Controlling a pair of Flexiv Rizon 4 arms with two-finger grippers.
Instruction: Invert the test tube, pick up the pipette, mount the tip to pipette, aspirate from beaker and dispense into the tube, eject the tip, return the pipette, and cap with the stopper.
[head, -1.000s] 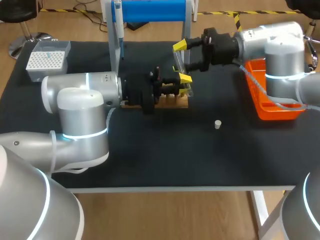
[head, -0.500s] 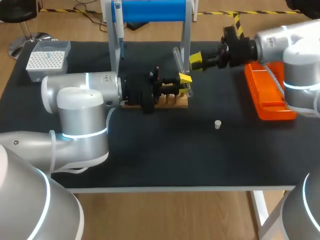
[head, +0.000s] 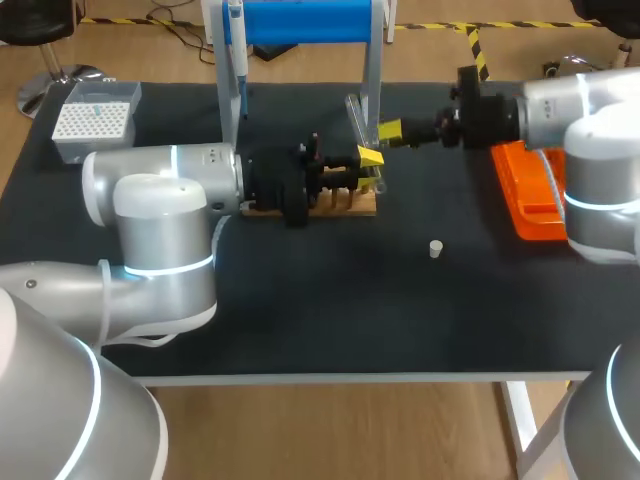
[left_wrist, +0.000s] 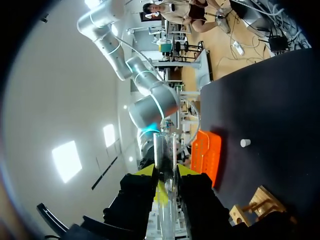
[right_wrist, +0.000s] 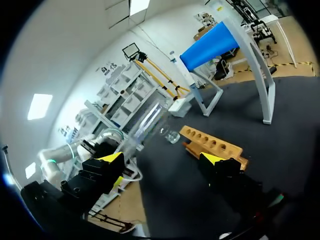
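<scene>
Left wrist view: left gripper is clenched on the tube, one finger on either side, and the tube projects past the tips. Head view: stopper lies loose on the bench, apart from the rack. Farther back, right gripper is near the tube's top, fingers spread, touching nothing.

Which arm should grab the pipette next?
Probably right: the right fingers are open and empty, free for the pipette, while the left fingers are shut on the test tube.
</scene>
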